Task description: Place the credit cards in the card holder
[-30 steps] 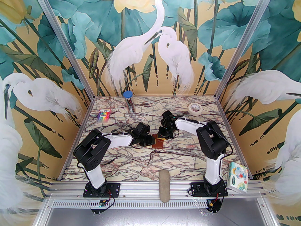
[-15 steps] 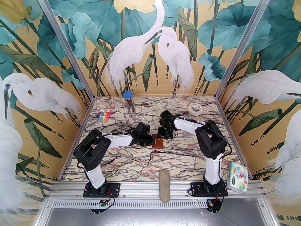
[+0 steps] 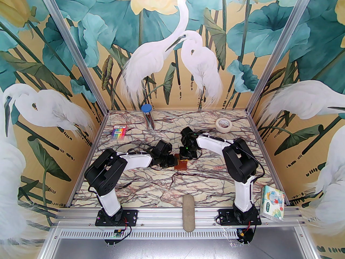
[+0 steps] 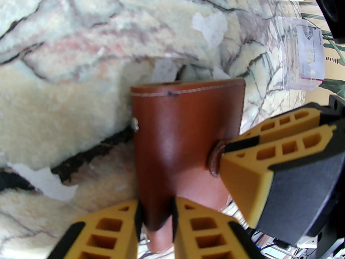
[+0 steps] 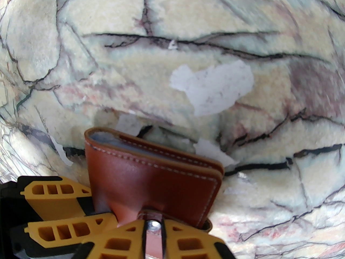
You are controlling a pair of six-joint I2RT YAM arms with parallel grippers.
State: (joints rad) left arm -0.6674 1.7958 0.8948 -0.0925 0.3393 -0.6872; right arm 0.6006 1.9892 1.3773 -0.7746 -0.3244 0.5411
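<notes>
Mid-table, both arms on one wallet. My left pincer (image 4: 156, 208) pinches the near short end of the card holder (image 4: 186, 133), with brown leather nipped between its two yellow fingers. From that grip the holder's long axis runs straight away from me, ending at a stitched far edge.

My right pincer (image 5: 153, 229) comes in across that axis from the holder's long side. It is pressed together on the snap tab (image 4: 214, 159), and the metal stud shows between its fingertips. Seen from above, the two pincers meet over the middle of the marbled table (image 3: 188, 187), with the holder between them. I cannot tell whether it rests on the surface or rides just above it.

The holder is folded shut. A sliver of pale blue sleeve shows at the fold in my right wrist view.

Past the stitched edge, well apart from the holder, a pale credit card (image 4: 310, 55) marked VIP sits inside something clear (image 4: 289, 63). It lies out toward my right arm's side, so I judge that arm the nearer one for fetching it.

The coming move, as I read it, is to open the holder. The tab has to peel sideways, away from the long axis, while my left grip anchors the short end.
</notes>
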